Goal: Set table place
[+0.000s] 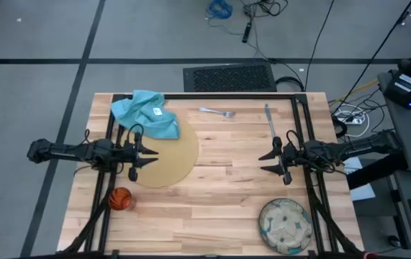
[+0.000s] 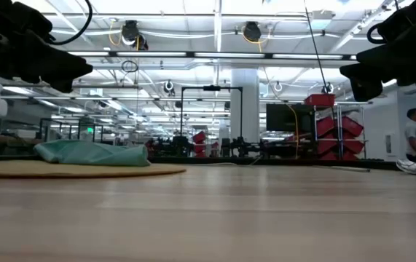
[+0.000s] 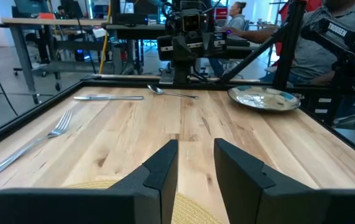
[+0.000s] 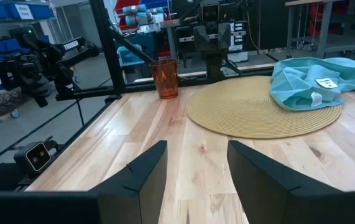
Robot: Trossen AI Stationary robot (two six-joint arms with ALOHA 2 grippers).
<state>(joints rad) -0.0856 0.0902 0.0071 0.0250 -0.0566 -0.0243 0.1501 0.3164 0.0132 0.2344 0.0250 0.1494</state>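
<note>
Both arms reach level toward each other over the table [image 1: 219,194], left gripper [image 1: 150,152] parted and empty above the mat [image 1: 169,162], right gripper [image 1: 268,162] likewise spread, while only the left wrist view reveals the spoon [image 3: 171,93] beside the knife [image 3: 109,98].

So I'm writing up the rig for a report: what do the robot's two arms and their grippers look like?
Both arms are matte black, slim and jointed, with thin black cables along them. The left gripper and right gripper each end in two flat, angular, wedge-shaped black fingers. Small white markings show on the arms.
</note>
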